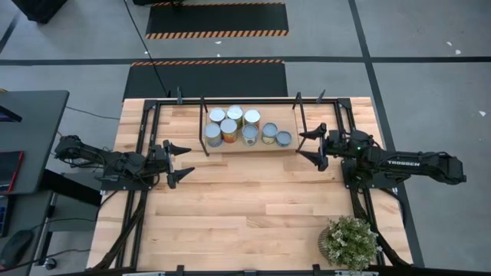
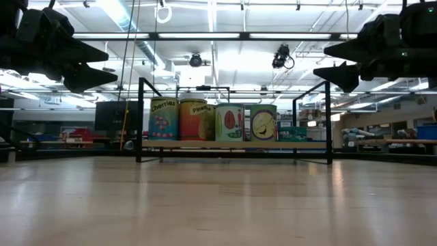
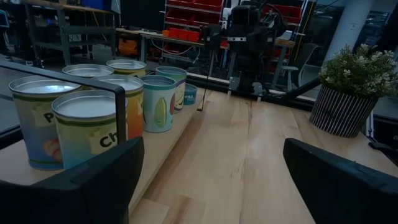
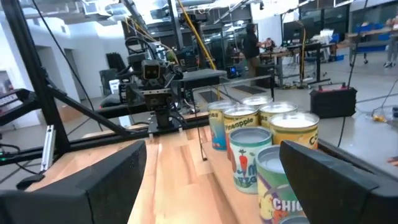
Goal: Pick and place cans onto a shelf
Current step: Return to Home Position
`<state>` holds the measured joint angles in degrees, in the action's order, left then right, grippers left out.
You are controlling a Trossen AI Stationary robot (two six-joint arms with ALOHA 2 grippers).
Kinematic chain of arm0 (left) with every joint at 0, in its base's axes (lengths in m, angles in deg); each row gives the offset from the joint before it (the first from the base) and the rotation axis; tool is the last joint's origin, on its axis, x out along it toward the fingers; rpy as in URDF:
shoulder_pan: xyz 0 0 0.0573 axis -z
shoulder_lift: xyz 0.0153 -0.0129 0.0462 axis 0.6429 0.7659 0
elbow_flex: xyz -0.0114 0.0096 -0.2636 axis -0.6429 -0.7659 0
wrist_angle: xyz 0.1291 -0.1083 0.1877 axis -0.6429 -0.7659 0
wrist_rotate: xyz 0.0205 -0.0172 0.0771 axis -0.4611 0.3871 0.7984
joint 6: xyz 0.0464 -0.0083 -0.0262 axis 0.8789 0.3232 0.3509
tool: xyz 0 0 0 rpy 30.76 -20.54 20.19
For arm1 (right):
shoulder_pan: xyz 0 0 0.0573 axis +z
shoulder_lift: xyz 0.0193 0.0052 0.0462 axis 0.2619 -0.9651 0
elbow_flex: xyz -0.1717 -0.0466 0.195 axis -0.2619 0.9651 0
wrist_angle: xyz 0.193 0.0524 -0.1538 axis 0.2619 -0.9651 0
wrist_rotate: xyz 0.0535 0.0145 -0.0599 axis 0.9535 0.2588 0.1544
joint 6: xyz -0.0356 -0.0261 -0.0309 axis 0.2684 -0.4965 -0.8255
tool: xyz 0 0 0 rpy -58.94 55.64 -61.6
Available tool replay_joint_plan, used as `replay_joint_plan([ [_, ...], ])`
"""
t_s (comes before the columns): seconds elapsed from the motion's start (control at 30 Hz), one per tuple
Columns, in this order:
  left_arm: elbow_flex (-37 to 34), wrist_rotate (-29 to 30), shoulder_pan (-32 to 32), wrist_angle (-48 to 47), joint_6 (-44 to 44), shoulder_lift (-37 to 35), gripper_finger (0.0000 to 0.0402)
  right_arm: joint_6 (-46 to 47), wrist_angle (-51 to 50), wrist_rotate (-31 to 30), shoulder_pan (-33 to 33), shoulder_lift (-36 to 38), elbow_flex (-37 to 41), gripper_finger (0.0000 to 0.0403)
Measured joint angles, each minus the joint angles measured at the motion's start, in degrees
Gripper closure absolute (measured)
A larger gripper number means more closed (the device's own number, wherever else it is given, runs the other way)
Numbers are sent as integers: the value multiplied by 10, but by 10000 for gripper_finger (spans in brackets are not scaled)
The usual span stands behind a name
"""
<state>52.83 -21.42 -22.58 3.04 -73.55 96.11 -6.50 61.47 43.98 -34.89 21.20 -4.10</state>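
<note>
Shelf [image 1: 275, 119]: sits at the far middle edge of the worktop [image 1: 253, 207], a pale board inside a thin black rod frame.

Cans [image 1: 229, 129]: eight counted, all upright on the shelf board, none on the worktop.
- Three stand at the back of the shelf, towards its left end.
- Five run along the front, from the left end to just short of the right end.
- The one at the right end of the front row is a lower tin. In the low view the end one is a short teal tin [image 2: 292, 134] beside four tall labelled cans.
- The cans stand close together. I cannot tell whether their sides touch.

Left claw [image 1: 180, 159]: off the shelf's left end and a little forward of its front edge, clear of the frame. Fingertips point towards the shelf. Jaws spread wide, nothing between them. In the low view it hangs above the worktop, higher than the can tops.

Right claw [image 1: 303, 146]: off the shelf's right end, near the frame's right posts, about level with the front row. Fingertips point towards the shelf. Jaws wide, nothing held. It is at much the same height as the left claw.

Plant [image 1: 350, 241]: a bushy green plant in a striped pot, well away from the shelf. It stands at the worktop edge opposite the shelf, beyond the shelf's right end.
</note>
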Motion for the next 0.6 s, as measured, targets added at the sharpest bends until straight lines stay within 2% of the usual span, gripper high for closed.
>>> replay_joint_plan([
  [0.37,0,0,0,0,0,0,10,75,-13,-5,0,0,0,27],
  [0.6,0,0,0,0,0,0,10,64,-13,-5,0,-1,0,27],
])
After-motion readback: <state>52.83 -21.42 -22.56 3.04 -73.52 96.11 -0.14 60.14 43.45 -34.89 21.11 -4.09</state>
